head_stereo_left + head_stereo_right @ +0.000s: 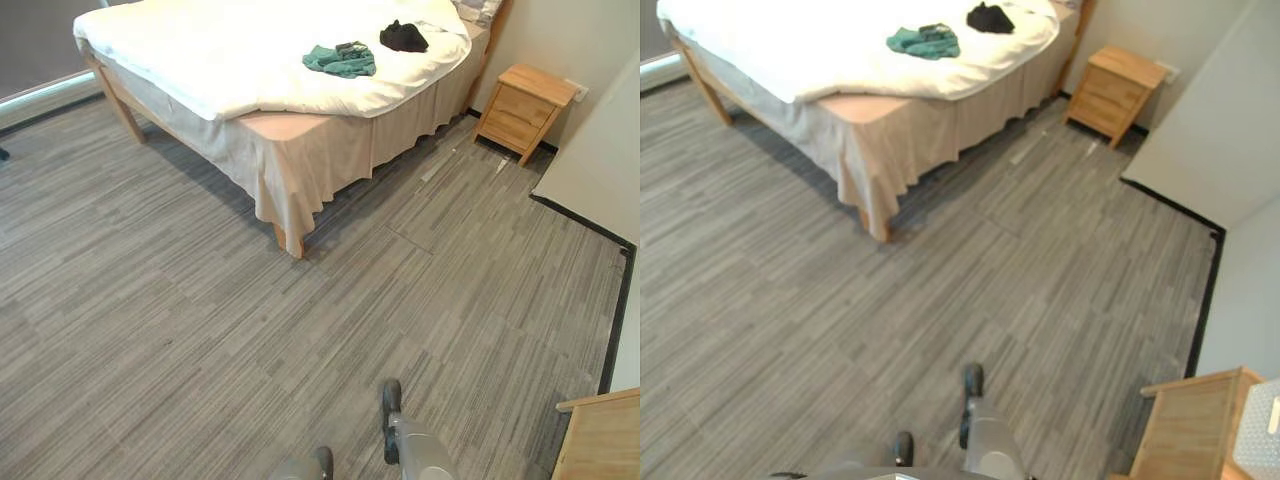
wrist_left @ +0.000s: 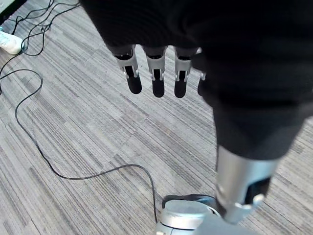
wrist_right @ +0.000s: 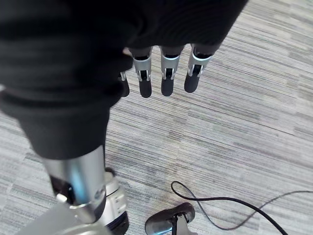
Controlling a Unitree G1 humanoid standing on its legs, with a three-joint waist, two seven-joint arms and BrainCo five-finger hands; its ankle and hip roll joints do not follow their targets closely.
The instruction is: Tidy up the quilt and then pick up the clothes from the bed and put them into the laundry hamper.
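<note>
Two garments, green clothes (image 1: 341, 60) and a black piece (image 1: 403, 37), lie on our white quilt (image 1: 230, 50); the bed's (image 1: 300, 150) far end is cut off. Our left hand (image 2: 154, 73) and right hand (image 3: 166, 73) hang over the floor (image 1: 200, 330), fingers released, grasping nothing.

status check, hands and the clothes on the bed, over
Left hand and right hand open, empty, hanging over floor. Green clothes and black garment lie on white quilt, untouched. Bare floor between robot and bed.

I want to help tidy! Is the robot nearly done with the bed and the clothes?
Not nearly. The white quilt lies fairly flat. The green clothes and black clothes still lie on the bed. The left hand and right hand hang open and empty over the floor, so all the picking up is left.
</note>
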